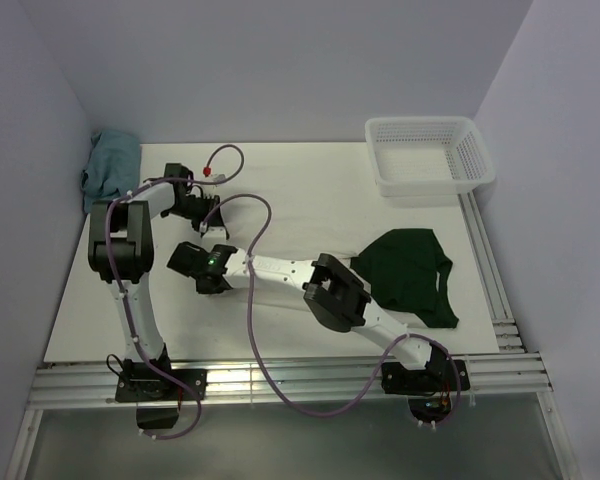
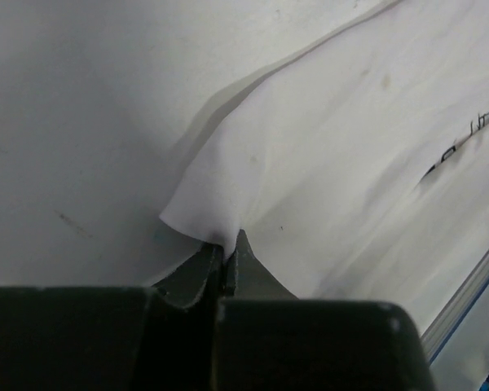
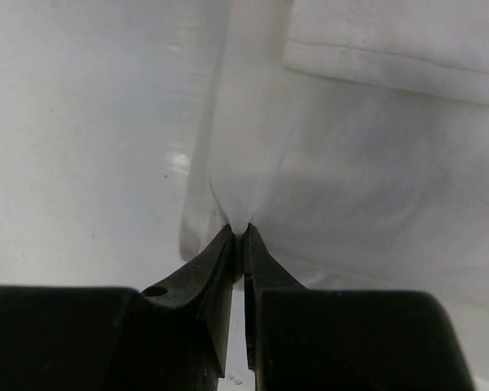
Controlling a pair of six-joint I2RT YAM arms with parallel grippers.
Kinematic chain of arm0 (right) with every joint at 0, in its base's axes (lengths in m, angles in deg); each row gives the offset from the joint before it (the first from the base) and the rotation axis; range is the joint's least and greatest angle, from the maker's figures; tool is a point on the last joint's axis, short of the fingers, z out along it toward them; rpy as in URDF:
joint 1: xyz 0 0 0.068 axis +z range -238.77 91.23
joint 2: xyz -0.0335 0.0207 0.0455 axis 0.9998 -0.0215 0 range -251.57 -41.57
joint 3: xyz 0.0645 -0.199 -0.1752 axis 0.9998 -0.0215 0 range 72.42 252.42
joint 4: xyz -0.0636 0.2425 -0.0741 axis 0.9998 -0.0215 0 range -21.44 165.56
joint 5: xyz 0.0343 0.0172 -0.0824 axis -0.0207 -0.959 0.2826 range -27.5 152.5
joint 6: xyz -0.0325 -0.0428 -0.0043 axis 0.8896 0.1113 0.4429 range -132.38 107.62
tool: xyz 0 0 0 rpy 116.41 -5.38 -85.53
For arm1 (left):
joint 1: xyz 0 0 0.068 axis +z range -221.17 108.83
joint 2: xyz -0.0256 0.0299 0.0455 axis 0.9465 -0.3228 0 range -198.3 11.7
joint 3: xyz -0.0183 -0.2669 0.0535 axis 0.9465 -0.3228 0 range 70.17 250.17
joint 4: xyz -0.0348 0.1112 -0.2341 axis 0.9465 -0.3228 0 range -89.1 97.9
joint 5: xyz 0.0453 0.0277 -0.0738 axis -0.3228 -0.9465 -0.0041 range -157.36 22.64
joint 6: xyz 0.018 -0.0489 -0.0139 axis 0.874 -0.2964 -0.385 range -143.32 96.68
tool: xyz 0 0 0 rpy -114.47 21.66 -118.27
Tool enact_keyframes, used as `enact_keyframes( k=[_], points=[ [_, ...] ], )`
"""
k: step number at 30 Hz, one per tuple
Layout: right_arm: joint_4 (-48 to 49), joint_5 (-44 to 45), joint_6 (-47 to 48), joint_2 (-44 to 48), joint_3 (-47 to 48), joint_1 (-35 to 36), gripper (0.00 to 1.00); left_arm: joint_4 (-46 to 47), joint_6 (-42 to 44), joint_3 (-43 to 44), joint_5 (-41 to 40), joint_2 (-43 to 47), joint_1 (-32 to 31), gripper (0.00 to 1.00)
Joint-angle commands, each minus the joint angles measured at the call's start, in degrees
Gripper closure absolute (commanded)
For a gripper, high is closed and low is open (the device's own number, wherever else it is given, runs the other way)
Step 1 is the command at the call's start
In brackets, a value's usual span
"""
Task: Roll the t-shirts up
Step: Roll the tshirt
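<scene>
Two pinches at centre-left overhead: left tool (image 2: 226, 244) and right tool (image 3: 241, 234) clenched on the cream edge of the t-shirt (image 2: 326, 163), apparently to start rolling.

Left gripper (image 2: 226, 247), right gripper (image 3: 243, 234): both closed.

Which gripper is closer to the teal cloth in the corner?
Left. The left gripper, shut on the t-shirt edge, sits right of the cloth; the right gripper, also pinching it, is nearer the arm bases, farther off.

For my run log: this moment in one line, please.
left tool: shut on t-shirt edge; right tool: shut on t-shirt edge
</scene>
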Motion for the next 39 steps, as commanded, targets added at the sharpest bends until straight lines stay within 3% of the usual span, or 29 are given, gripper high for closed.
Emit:
enact_keyframes(
  k=[1,9,13,23,39],
  points=[
    [8.1,-7.3,4.1,2.1,-6.1,3.0,0.87,1.9,-1.7,-2.5,-6.8,4.0,1.4,1.00],
    [12.2,-14.1,8.0,4.3,-5.2,5.4,0.87,1.8,-0.6,-9.3,-13.7,9.9,4.2,1.00],
    [17.5,-14.3,5.4,7.9,-11.7,4.9,0.87,1.4,0.5,-10.8,-17.2,11.9,4.4,1.00],
    [30.6,-14.1,0.8,19.1,-27.5,2.0,0.85,-2.2,-1.7,-4.4,-24.8,11.5,0.6,1.00],
    [50.6,-15.6,-10.5,29.7,-51.0,-1.9,0.84,-4.5,-5.1,-0.1,-31.3,10.9,-6.1,0.90]
  ],
)
